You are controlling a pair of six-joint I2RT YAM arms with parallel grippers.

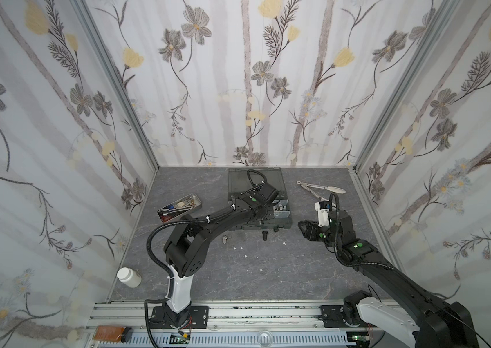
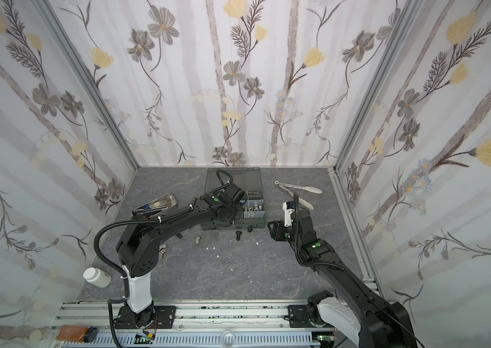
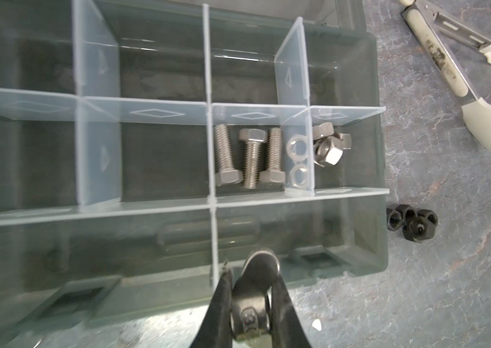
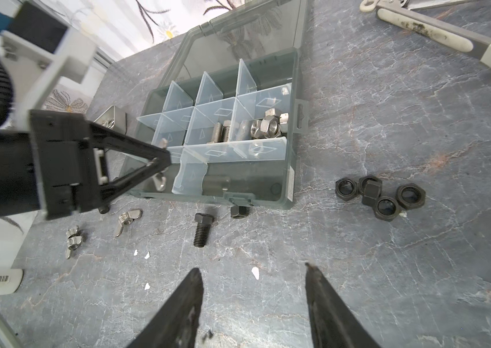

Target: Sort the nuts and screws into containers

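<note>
Your desk (image 1: 268, 271) carries the open box (image 3: 374, 75). Your left fingers (image 3: 221, 304) clench a silver wing nut (image 3: 261, 265) over the box's front side. Your right fingers (image 4: 184, 307) hang released and empty above the desk. Three silver screws (image 3: 248, 156) lie in one compartment (image 3: 250, 116), silver nuts (image 3: 327, 150) in the next. A black screw (image 4: 202, 230) and black nuts (image 3: 411, 223) lie on the desk beside the box.

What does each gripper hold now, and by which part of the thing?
The left gripper grips a silver wing nut by its threaded middle, one wing sticking out. The right gripper is open, holding nothing.
</note>
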